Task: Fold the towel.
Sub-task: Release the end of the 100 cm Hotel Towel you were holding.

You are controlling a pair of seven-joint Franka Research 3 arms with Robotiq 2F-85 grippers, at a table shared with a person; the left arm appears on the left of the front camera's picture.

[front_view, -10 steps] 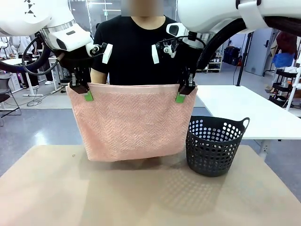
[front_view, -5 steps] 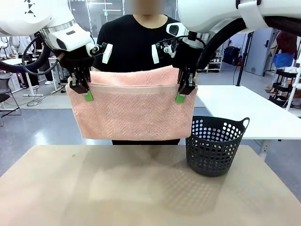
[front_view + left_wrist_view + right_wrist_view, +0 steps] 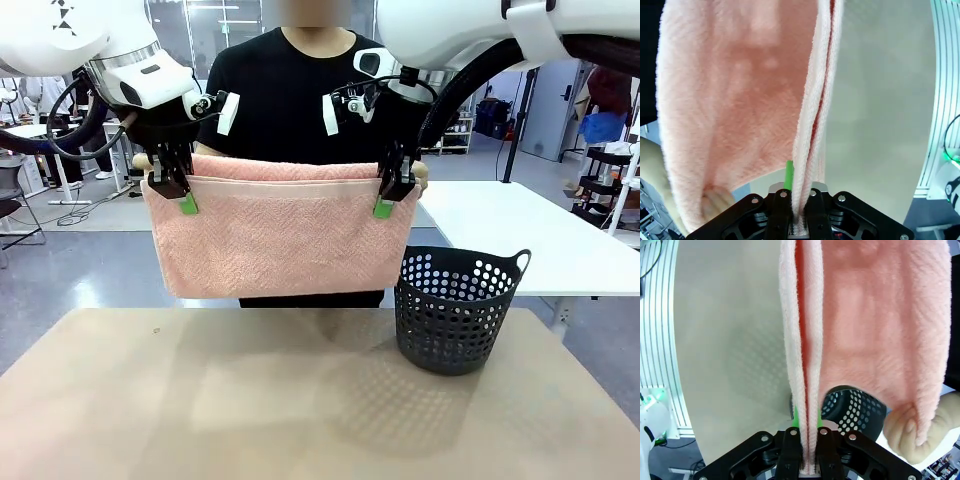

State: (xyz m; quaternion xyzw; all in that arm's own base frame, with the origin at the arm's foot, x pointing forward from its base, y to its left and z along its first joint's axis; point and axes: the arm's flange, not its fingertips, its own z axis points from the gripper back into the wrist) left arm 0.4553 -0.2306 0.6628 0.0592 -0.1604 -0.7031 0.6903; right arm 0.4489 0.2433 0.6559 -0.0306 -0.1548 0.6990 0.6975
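The salmon-pink towel (image 3: 280,235) hangs in the air above the tan table (image 3: 300,410), stretched wide between the two arms, its lower edge well clear of the tabletop. The left gripper (image 3: 185,200) is clenched on one upper corner of the towel, and the right gripper (image 3: 385,205) is clenched on the other, green pads showing against the cloth. In the left wrist view the left gripper (image 3: 799,200) pinches the doubled terry edge between its fingers, and the right wrist view shows the right gripper (image 3: 809,440) doing the same. Behind the front layer, a second layer of towel rises to the top edge, held there by the person (image 3: 290,90) in a black shirt: the hand by the left gripper (image 3: 143,161) and the hand by the right gripper (image 3: 420,175) each grip a rear corner. A dark perforated basket (image 3: 455,310) stands upright on the table, below the right gripper, with the towel's lower corner just beside its rim.
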